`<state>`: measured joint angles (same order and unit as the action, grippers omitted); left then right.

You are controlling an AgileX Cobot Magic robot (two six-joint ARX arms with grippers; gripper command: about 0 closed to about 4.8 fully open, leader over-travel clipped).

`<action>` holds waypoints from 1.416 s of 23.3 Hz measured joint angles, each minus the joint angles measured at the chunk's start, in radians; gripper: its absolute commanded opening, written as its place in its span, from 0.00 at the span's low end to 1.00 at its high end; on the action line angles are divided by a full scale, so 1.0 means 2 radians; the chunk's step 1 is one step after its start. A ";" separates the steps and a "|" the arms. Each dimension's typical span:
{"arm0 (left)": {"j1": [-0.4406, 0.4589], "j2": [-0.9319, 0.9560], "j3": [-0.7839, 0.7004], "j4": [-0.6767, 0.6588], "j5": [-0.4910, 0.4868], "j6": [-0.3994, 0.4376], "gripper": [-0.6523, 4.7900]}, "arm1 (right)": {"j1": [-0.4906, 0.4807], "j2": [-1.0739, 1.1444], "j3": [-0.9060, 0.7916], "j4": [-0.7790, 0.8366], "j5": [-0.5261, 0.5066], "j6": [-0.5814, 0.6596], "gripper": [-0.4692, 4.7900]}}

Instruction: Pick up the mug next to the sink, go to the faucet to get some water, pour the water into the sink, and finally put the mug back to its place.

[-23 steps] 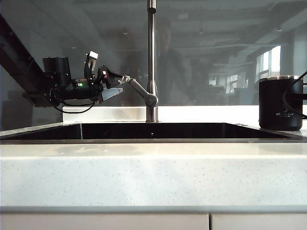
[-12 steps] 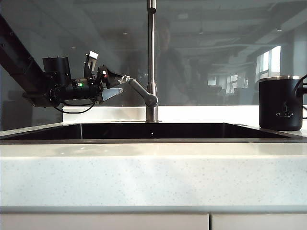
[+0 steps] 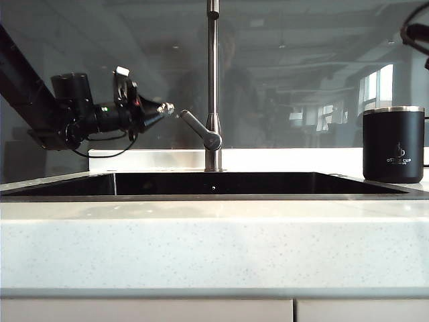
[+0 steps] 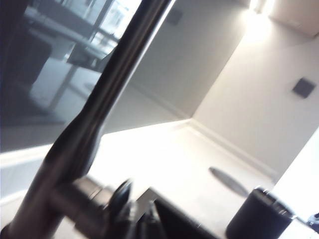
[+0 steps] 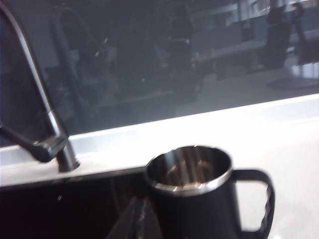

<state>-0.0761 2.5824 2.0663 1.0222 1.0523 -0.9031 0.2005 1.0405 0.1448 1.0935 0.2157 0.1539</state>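
Note:
The black mug (image 3: 393, 144) with a steel rim stands upright on the counter, right of the sink (image 3: 214, 183). The faucet (image 3: 212, 80) rises behind the basin, and its lever (image 3: 199, 127) slants up to the left. My left gripper (image 3: 163, 107) is shut and empty, its tips just left of the lever's end and apart from it. In the left wrist view the left gripper (image 4: 144, 221) sits near the faucet (image 4: 109, 94), with the mug (image 4: 259, 219) farther off. My right gripper (image 5: 142, 215) is shut, above and apart from the mug (image 5: 194, 199).
Part of the right arm (image 3: 415, 32) shows at the top right corner of the exterior view. A dark glass wall (image 3: 301, 74) stands behind the counter. The pale countertop (image 3: 214, 241) runs along the front of the sink.
My left gripper has shut and rolled slightly, staying about where it was. My right arm has lifted up and away from the mug, which stays on the counter.

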 measured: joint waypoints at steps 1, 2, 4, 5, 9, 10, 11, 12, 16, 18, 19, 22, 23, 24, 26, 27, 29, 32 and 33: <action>0.002 -0.001 0.000 0.016 0.000 -0.017 0.12 | 0.009 -0.026 0.000 -0.034 0.013 0.000 0.07; 0.003 -0.002 0.000 0.025 0.000 -0.030 0.12 | 0.014 -0.042 -0.001 -0.055 0.021 0.000 0.07; 0.008 -0.008 0.000 0.031 0.000 -0.045 0.12 | 0.018 -0.096 -0.001 -0.111 0.041 0.000 0.07; 0.010 -0.014 0.000 0.031 0.002 -0.047 0.12 | 0.018 -0.124 -0.001 -0.139 0.046 0.000 0.07; 0.014 -0.046 -0.003 0.031 0.009 -0.050 0.12 | 0.019 -0.217 0.000 -0.223 0.048 0.000 0.07; 0.014 -0.061 -0.010 0.032 0.008 -0.050 0.12 | 0.019 -0.245 -0.001 -0.249 0.048 0.000 0.07; 0.014 -0.089 -0.030 0.035 -0.002 -0.044 0.12 | 0.019 -0.297 -0.001 -0.296 0.049 0.000 0.07; 0.014 -0.103 -0.041 0.035 -0.007 -0.039 0.12 | 0.019 -0.317 0.000 -0.315 0.049 0.000 0.07; 0.017 -0.210 -0.147 -0.049 -0.060 0.057 0.12 | 0.018 -0.422 -0.001 -0.453 0.049 0.000 0.07; 0.017 -0.255 -0.185 -0.115 -0.082 0.120 0.12 | 0.018 -0.452 -0.001 -0.491 0.048 0.000 0.07; 0.015 -0.282 -0.206 -0.152 -0.097 0.160 0.12 | 0.018 -0.464 -0.001 -0.508 0.049 0.000 0.07; 0.004 -0.355 -0.262 -0.241 -0.147 0.270 0.12 | 0.018 -0.489 -0.001 -0.545 0.048 0.000 0.07; -0.002 -0.387 -0.288 -0.261 -0.163 0.312 0.12 | 0.018 -0.496 -0.001 -0.556 0.049 0.000 0.07; -0.005 -0.410 -0.312 -0.268 -0.171 0.332 0.12 | 0.018 -0.498 -0.001 -0.559 0.048 0.000 0.07; -0.008 -0.449 -0.356 -0.276 -0.180 0.353 0.12 | 0.018 -0.500 -0.001 -0.567 0.049 0.000 0.07; -0.010 -0.470 -0.379 -0.277 -0.189 0.360 0.12 | 0.018 -0.500 -0.001 -0.568 0.049 0.000 0.07; -0.014 -0.506 -0.419 -0.279 -0.210 0.367 0.12 | 0.018 -0.500 -0.001 -0.569 0.049 0.000 0.07; -0.021 -0.578 -0.500 -0.278 -0.252 0.377 0.12 | 0.018 -0.500 -0.001 -0.569 0.048 0.000 0.07; -0.023 -0.606 -0.530 -0.279 -0.264 0.378 0.12 | 0.018 -0.500 -0.001 -0.569 0.048 0.000 0.07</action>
<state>-0.1226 1.3708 1.0065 0.4644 0.5251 -0.1471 0.2363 0.0410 0.1425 -0.0437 0.3126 0.1535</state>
